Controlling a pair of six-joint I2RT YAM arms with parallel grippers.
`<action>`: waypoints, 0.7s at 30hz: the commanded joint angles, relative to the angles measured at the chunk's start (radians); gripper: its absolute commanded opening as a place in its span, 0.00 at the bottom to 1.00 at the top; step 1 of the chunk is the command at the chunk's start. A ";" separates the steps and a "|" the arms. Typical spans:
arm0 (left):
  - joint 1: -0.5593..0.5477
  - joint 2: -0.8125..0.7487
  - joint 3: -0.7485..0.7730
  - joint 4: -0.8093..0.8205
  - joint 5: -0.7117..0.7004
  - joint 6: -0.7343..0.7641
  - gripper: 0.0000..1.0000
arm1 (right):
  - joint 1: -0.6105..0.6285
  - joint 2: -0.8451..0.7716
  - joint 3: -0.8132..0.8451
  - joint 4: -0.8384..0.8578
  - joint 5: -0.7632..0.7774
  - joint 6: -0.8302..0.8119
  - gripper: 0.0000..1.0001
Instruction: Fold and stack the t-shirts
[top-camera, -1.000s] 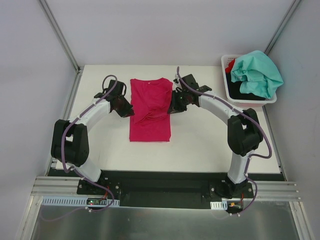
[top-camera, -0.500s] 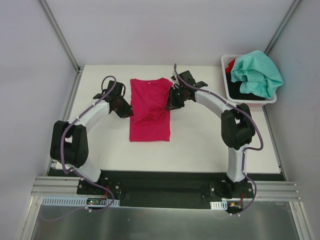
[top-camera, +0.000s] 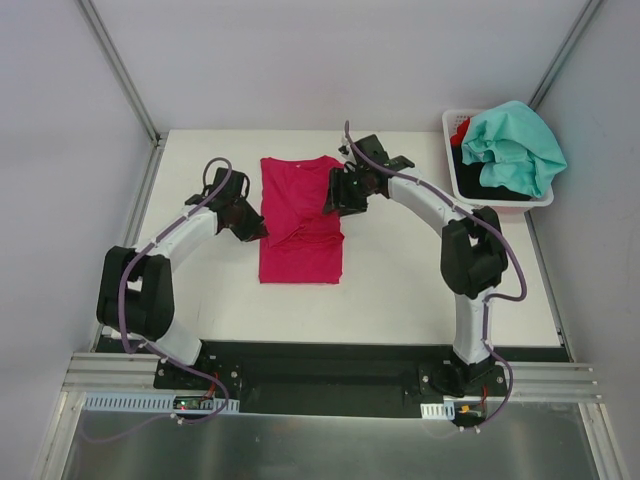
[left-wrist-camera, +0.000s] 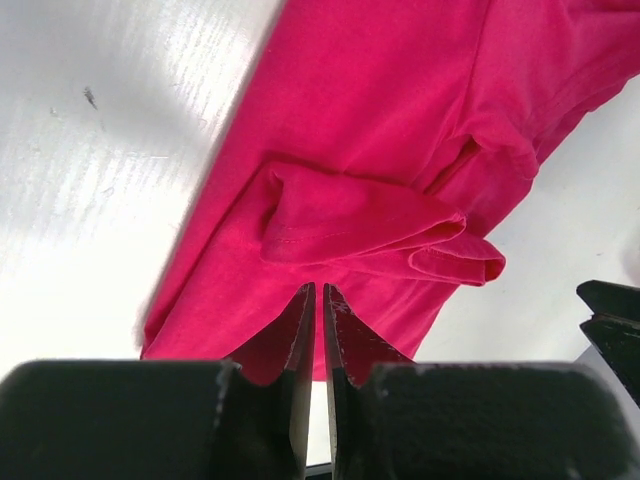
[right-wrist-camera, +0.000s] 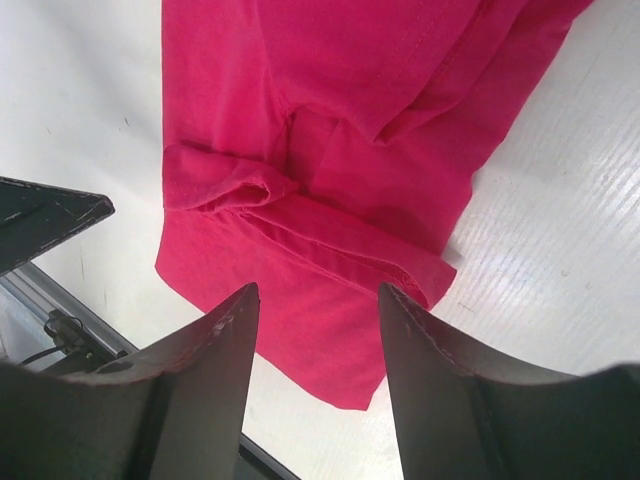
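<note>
Lighting: bright, even, from overhead; soft shadows. We note glare on the table, upper left of left wrist view; near fingers blurred.

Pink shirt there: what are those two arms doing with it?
Two robot arms are folding the pink t-shirt, which lies on the table with its sides turned in. The right gripper hangs open over its right edge, holding nothing; the left gripper is shut at its left edge. More shirts wait in the white basket.
</note>
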 joint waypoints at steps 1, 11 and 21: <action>-0.003 0.056 -0.007 0.068 0.037 -0.009 0.06 | 0.004 -0.095 -0.025 -0.026 0.011 -0.010 0.54; -0.022 0.187 0.013 0.124 0.051 0.000 0.12 | 0.008 -0.195 -0.140 -0.015 0.017 -0.014 0.53; -0.022 0.102 -0.013 0.093 0.016 0.014 0.37 | 0.011 -0.210 -0.154 -0.018 0.022 -0.016 0.52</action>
